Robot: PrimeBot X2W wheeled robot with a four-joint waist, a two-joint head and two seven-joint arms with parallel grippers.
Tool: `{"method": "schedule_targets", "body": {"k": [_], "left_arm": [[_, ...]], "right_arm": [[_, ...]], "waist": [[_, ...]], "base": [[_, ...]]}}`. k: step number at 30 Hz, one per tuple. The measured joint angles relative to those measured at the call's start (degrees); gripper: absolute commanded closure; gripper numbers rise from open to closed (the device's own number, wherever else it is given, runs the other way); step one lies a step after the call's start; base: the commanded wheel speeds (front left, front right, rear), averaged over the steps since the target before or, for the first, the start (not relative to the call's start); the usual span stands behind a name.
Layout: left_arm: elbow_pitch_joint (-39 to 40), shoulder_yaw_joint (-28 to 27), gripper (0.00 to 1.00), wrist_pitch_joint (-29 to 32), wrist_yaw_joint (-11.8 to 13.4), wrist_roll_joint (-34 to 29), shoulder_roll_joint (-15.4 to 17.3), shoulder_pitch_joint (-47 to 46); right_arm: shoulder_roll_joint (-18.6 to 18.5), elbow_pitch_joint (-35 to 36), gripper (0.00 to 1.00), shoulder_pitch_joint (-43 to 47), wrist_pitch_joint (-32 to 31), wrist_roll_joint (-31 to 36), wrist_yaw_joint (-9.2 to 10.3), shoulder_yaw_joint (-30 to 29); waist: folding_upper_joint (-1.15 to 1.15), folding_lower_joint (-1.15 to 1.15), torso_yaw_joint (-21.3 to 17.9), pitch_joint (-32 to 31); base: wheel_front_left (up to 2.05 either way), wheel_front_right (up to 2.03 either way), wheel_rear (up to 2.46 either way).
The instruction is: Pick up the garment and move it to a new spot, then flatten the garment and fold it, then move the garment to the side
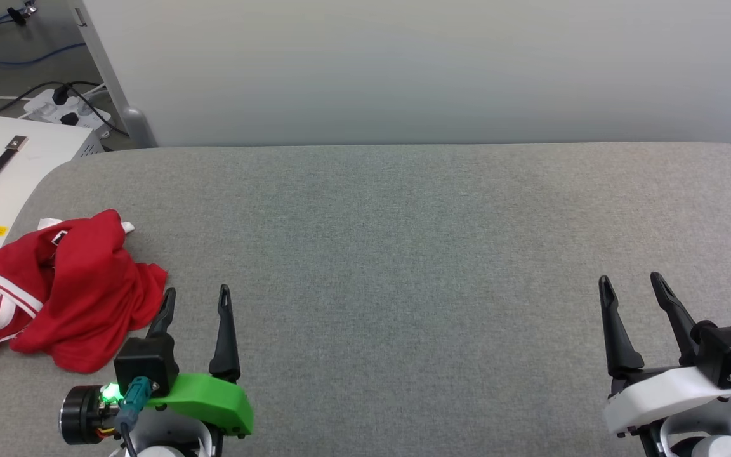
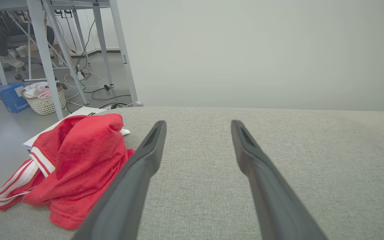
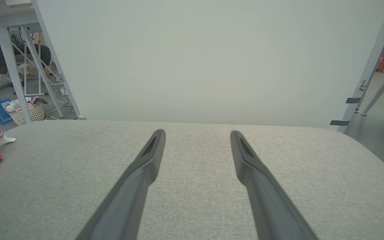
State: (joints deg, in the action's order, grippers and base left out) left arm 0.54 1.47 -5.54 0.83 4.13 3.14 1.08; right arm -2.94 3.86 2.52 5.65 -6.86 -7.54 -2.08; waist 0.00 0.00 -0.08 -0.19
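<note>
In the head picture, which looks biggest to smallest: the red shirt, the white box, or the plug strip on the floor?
1. Red shirt.
2. White box, but it's farther off and cut by the picture's edge, so unsure.
3. Plug strip, clearly smallest.

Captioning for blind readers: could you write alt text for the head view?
A crumpled red jersey lies at the left edge of a grey padded table, just beside the open, empty left gripper. The right gripper, also open and empty, sits at the lower right, far from it.
</note>
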Motion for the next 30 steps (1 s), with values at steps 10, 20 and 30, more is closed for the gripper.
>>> {"method": "schedule_targets", "body": {"k": [10, 20, 30], "left_arm": [[0.0, 0.5, 0.0, -1.1, 0.3, 0.9, 0.0, 0.0], [-0.2, 1.2, 0.0, -2.3, 0.3, 1.5, 0.0, 0.0], [-0.3, 1.7, 0.0, -3.5, 0.2, 2.5, 0.0, 0.1]], "right_arm": [[0.0, 0.4, 0.0, 1.0, 1.2, -0.3, 0.01, 0.1], [0.0, 1.1, 0.0, 1.6, 2.3, -1.8, 0.01, -0.1], [0.0, 1.5, 0.0, 2.1, 3.5, -3.0, 0.01, -0.5]], "waist": [[0.0, 0.0, -0.1, 0.0], [0.0, 0.0, -0.1, 0.1], [0.0, 0.0, -0.1, 0.4]], "base": [[0.0, 0.0, 0.0], [0.0, 0.0, 0.0], [0.0, 0.0, 0.0]]}}
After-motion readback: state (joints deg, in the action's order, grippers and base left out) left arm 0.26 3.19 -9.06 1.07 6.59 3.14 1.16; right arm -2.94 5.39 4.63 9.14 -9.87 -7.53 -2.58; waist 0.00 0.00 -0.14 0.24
